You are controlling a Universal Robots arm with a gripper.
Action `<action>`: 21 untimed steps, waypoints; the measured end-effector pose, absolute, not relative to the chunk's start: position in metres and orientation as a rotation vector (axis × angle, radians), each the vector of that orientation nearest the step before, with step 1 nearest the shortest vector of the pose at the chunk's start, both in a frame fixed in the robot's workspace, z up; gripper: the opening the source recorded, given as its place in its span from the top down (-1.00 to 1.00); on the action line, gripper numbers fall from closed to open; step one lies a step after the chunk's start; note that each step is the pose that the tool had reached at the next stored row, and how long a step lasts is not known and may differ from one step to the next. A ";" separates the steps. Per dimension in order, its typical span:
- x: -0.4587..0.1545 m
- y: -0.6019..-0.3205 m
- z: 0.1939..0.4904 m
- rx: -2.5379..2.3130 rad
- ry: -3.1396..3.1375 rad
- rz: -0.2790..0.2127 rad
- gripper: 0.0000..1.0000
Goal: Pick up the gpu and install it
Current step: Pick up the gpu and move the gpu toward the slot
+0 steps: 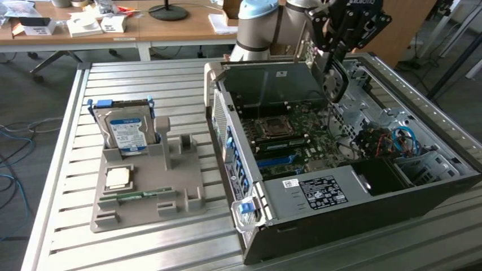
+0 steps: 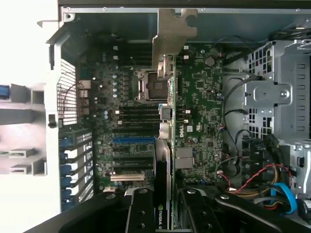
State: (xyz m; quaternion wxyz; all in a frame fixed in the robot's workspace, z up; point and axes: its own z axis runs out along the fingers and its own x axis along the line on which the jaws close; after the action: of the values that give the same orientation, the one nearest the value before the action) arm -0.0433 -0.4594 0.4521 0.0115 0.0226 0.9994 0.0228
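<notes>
Gripping the gpu [image 2: 163, 165] edge-on, the hand [image 2: 164, 208] hangs above the motherboard [image 2: 204, 97]; a slight tilt could set the card down crooked beneath the hand and jam it.

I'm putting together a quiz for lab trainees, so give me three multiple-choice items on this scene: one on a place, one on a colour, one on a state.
1. Where is the gpu?
A) in the gripper, over the computer case
B) in the grey holder
C) on the wooden desk

2. What colour is the label on the hard drive?
A) red
B) blue
C) yellow

3. In what state is the computer case?
A) closed by its side panel
B) open on its side
C) standing upright

Answers:
1 A: the gripper clamps the card edge-on above the motherboard.
2 B: the label is blue with a white patch.
3 B: the motherboard lies exposed inside.
</notes>
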 end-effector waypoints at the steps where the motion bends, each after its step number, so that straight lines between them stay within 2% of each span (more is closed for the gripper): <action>1: -0.040 -0.459 0.452 0.071 3.117 0.071 0.47; 6: -0.037 -0.459 0.452 0.071 3.117 0.071 0.47; 21: -0.037 -0.459 0.420 0.071 3.117 0.071 0.47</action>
State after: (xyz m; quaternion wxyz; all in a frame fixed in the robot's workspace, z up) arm -0.0370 -0.4594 0.4198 0.0114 0.0227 0.9994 0.0227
